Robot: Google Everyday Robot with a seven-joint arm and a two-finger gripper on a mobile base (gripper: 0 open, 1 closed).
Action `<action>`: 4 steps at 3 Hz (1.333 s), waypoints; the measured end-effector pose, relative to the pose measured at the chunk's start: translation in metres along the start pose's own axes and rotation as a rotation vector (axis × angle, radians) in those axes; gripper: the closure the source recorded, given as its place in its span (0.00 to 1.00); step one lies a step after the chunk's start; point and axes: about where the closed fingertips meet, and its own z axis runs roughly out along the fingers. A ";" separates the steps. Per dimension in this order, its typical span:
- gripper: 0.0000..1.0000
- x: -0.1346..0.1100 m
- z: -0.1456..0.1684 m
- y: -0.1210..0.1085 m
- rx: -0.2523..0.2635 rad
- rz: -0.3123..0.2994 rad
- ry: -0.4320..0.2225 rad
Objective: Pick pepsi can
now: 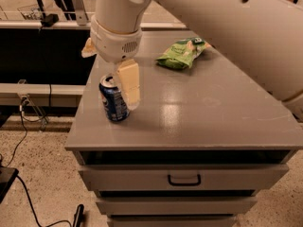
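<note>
Although nothing had been lifted yet, the approach looked close to finished. The bench (203, 122), grey with drawers below, carried everything. My arm (203, 18) reached across it from about 2 o'clock, the wrist hanging over the bench's 9 o'clock edge. A green snack bag (182, 55) lay toward 12 o'clock, well apart from the work and no part of it. My gripper (117, 82) hung low near the bench's 8 o'clock corner. One cream finger (129, 82) showed, standing alone with no partner pressed against it, so I judged the gripper spread wide and holding nothing. The pepsi can (113, 103) stood upright on the bench at that same corner, with the finger just beside it at its 3 o'clock, perhaps touching; I could not tell. By my reckoning the real work was left: settle around the can, close on it, and raise it off the bench.
</note>
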 end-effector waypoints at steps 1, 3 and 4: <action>0.00 0.002 0.011 -0.001 -0.029 -0.010 0.016; 0.41 0.010 0.021 0.002 -0.077 -0.002 0.096; 0.64 0.008 0.023 0.003 -0.088 -0.012 0.107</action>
